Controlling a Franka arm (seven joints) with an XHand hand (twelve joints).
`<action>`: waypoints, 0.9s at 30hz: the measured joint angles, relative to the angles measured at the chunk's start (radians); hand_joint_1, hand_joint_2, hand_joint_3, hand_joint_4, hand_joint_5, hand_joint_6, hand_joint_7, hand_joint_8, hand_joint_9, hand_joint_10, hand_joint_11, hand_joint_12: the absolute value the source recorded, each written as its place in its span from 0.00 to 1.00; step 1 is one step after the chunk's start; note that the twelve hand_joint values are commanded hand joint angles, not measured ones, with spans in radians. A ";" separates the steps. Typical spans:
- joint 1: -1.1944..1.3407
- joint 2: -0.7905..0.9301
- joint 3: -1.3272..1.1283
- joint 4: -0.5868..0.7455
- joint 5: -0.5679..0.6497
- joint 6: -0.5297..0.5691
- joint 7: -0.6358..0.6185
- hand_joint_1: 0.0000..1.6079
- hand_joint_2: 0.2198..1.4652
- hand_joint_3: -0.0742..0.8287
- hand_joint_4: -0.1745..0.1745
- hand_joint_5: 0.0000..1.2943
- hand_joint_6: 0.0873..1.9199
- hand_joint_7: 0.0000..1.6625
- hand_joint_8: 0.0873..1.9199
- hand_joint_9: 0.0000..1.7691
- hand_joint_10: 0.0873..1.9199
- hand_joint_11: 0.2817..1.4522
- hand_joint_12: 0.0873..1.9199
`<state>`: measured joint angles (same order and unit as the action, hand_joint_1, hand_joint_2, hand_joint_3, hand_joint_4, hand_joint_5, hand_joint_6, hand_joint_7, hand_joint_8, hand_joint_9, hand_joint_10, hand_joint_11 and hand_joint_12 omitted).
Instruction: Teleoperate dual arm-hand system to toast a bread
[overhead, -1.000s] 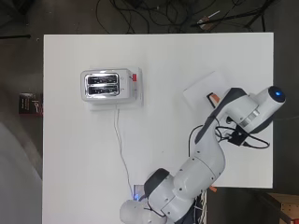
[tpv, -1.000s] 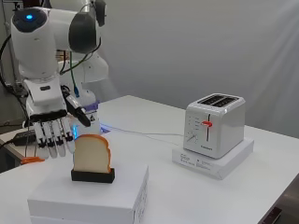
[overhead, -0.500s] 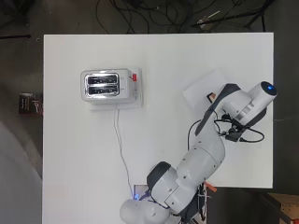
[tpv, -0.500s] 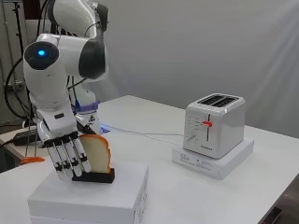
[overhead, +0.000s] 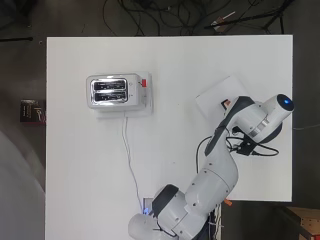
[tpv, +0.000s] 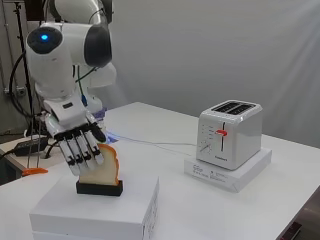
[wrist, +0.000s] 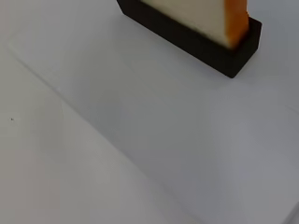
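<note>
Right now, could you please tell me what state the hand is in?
Hand: open, fingers straight and pointing down against the bread slice, not curled round it.

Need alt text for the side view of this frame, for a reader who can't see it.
The robot's hand, fingers pointing down, is at a bread slice standing upright in a black holder on a white box. A white toaster sits on another box to the right.

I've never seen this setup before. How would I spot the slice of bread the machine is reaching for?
Start at the white table and find the low white box nearest the arm, well away from the toaster. A small black holder sits on it, with the bread slice standing upright in it. It is the only tan, brown-crusted thing there, and the hand has its fingers at its face.
</note>
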<state>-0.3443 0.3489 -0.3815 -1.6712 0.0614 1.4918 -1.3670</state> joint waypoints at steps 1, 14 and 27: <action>0.000 -0.003 0.000 -0.001 0.002 -0.002 0.001 0.65 0.76 0.08 0.30 0.54 0.56 0.58 0.34 0.70 0.00 0.43 0.00; 0.026 -0.238 0.012 -0.173 0.067 0.192 0.032 0.76 0.78 0.08 0.00 0.49 0.72 0.65 0.43 0.82 0.00 0.36 0.36; 0.942 -0.309 -0.618 -0.144 -0.021 0.216 -0.058 0.53 0.85 0.08 1.00 0.53 0.73 0.79 0.00 0.80 0.00 0.34 0.24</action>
<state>0.5978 0.0402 -0.9996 -1.8151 0.0405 1.7083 -1.4254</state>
